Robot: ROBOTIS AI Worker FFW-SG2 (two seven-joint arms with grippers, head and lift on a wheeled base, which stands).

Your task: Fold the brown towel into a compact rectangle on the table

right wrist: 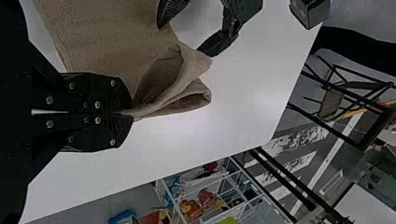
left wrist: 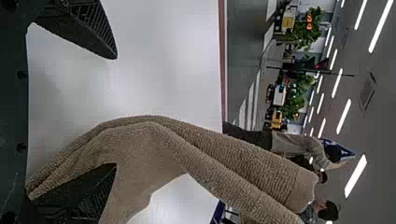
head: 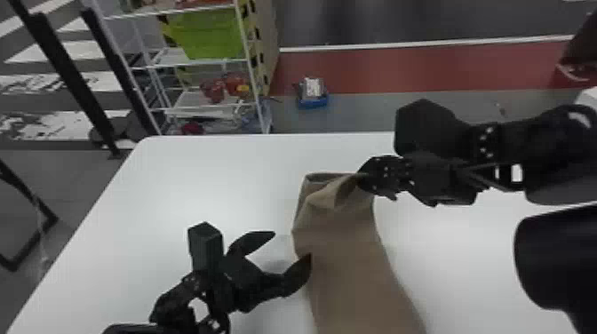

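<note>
1. Brown terry-textured towel (head: 346,248): on the table, running as a long strip from the head view's bottom edge to the right gripper. Its far end is bunched, with a pinched corner beside an open fold.
2. Black two-fingered left gripper (head: 292,244): jaws parted, grasping nothing, at the towel's left side. One finger overlaps the cloth in the left wrist view; whether they touch, cannot tell.
3. Black two-fingered right gripper (head: 362,176): jaws clenched on the towel's far corner, the bunched cloth issuing from between the fingertips.
4. White smooth-topped table (head: 213,168): rounded far-left corner, bare surface to both sides of the towel.
5. White wire shelving rack (head: 256,84): beyond the table, carrying a lime-green bin (head: 208,35) and red items lower down.
6. Blue box with pale top (head: 313,103): on the grey floor, right of the rack.
7. Dark red floor band (head: 399,66): behind the box, edged by a white line.
</note>
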